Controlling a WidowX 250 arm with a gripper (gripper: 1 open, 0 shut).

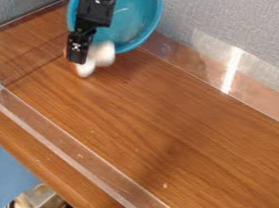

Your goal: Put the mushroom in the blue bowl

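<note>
The blue bowl [134, 12] stands tilted at the back left of the wooden table, its opening facing the camera. The dark arm comes down in front of the bowl's left half, with my gripper [78, 55] pointing down just before the bowl's lower rim. The mushroom [99, 55] shows as a blurred cream-white blob just right of the fingertips, low by the table and outside the bowl. It looks loose from the fingers, and the jaws appear open.
A clear acrylic wall [113, 188] runs along the table's front and left edges, and another clear panel [261, 82] stands at the back right. The grey back wall rises right behind the bowl.
</note>
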